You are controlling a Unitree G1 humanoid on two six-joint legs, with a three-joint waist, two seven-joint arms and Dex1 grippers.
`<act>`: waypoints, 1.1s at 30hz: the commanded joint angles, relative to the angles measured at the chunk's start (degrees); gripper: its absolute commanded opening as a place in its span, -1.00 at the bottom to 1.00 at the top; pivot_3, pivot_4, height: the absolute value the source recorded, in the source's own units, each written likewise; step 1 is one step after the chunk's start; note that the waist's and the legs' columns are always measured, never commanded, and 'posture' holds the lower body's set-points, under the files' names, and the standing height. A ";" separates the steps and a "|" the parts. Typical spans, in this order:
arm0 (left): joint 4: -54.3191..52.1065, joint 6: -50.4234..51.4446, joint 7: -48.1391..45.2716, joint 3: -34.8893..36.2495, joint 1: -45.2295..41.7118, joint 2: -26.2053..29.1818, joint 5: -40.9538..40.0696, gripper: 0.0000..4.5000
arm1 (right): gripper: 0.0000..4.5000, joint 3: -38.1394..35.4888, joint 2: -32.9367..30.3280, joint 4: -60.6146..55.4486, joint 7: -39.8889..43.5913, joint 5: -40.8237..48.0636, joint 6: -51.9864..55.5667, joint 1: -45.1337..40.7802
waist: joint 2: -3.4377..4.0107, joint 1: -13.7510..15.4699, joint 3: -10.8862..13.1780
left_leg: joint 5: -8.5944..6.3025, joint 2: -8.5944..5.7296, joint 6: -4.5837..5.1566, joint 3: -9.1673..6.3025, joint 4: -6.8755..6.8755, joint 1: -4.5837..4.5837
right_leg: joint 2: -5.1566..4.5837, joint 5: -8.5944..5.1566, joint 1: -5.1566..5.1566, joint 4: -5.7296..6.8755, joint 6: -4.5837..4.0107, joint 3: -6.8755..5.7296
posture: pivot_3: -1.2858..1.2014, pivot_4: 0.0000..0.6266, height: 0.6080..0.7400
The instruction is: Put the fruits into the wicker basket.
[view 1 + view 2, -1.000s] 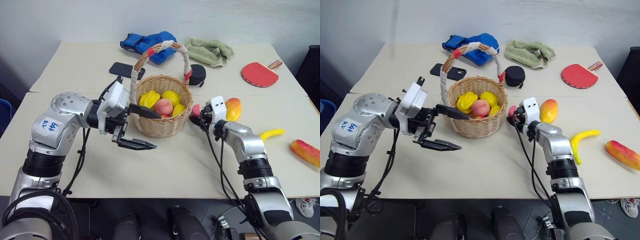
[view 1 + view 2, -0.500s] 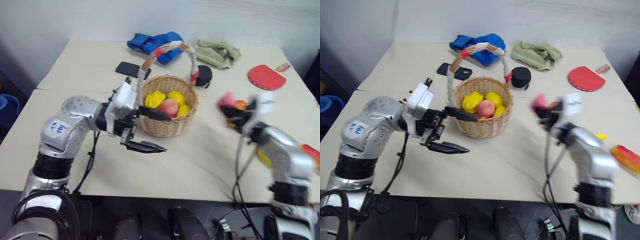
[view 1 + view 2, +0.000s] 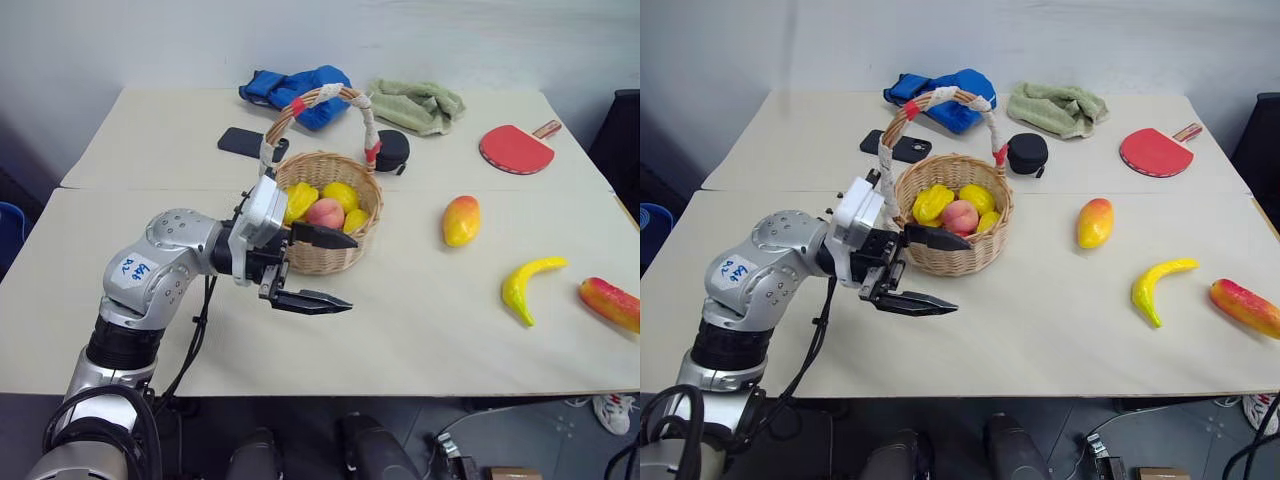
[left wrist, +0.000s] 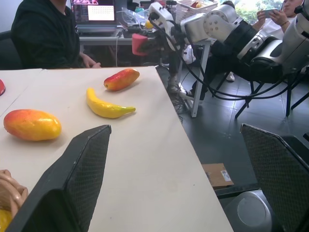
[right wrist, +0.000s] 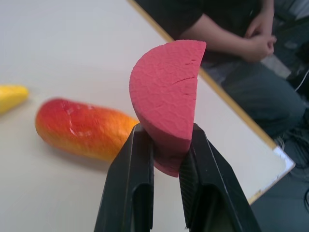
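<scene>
right wrist view, right tool [image 5: 166, 159] pinching pink half-round piece [image 5: 166, 92]

Wicker basket [image 3: 325, 215]: woven tan cane, rough weave; handle wrapped in white and red tape.
Fruits: mango [image 3: 461, 220], banana [image 3: 528, 287] and elongated red-orange fruit [image 3: 610, 304], smooth glossy plastic look.
Desk [image 3: 420, 330]: matt beige top, smooth.
Left end effector [image 3: 335, 270]: matt black fingers, cross-hatched textured pads [image 4: 79, 169]; arm casing brushed silver metal.
Right end effector [image 5: 164, 159]: glossy black fingers clamped on a pink half-disc [image 5: 166, 101], matt, finely grained foam look with small cracks.
Towel [image 3: 418, 103]: green terry cloth.
Paddle [image 3: 515, 148]: matt red rubber face, wood handle.
</scene>
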 commanded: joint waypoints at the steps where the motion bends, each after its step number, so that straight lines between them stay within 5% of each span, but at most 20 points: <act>1: -2.57 0.69 0.59 1.09 0.55 0.73 -1.65 1.00 | -0.85 1.50 -0.35 4.07 0.05 -1.13 -2.41 0.76 | 0.00 0.14 0.00 | 0.02 -0.01 -0.01 0.00 -0.07 0.01 | 0.00 0.00 0.00 -0.05 0.00 0.01 | 0.03 -0.52 1.00; 9: -4.40 1.76 1.51 1.36 1.28 1.79 -2.29 1.00 | -0.85 5.51 -1.61 14.58 0.32 -3.84 -8.19 1.41 | 0.04 0.45 -0.02 | 0.04 -0.03 -0.02 -0.01 -0.26 0.02 | -0.01 0.00 0.05 -0.33 0.00 0.02 | 0.03 -0.52 1.00; 17: -0.72 -0.79 0.08 1.64 -0.33 2.84 -0.50 1.00 | 0.37 7.38 -5.46 0.47 5.86 -4.78 -13.53 6.30 | 0.35 0.39 -0.07 | 0.05 -0.04 -0.01 -0.02 -0.28 0.03 | 0.00 0.05 0.09 -0.41 0.07 0.02 | 0.03 -0.52 1.00; 21: 0.32 -1.69 -0.15 1.52 -1.03 3.17 -0.10 1.00 | 0.37 8.63 -10.70 -9.59 11.10 -2.92 -12.17 7.76 | 0.33 0.20 -0.04 | 0.08 -0.02 -0.06 0.01 -0.31 0.14 | 0.06 0.05 0.15 -0.41 0.08 0.05 | 0.03 -0.52 1.00; 28: 2.02 -2.52 0.32 1.16 -3.33 2.64 0.86 1.00 | 0.37 24.26 -16.21 -12.14 6.96 5.76 4.24 -17.78 | 0.02 0.06 0.15 | 0.04 0.02 -0.03 -0.14 -0.34 0.72 | 0.06 0.06 0.84 -0.61 0.07 -0.03 | 0.03 -0.52 1.00; 33: 3.24 -0.23 2.66 2.04 -6.00 2.40 0.53 1.00 | 0.37 32.86 -4.22 2.40 -3.95 4.81 12.75 -41.26 | -0.09 0.37 0.19 | 0.01 0.01 -0.02 -0.13 -0.35 0.54 | -0.02 0.06 0.67 -0.68 0.07 -0.04 | 0.03 -0.52 1.00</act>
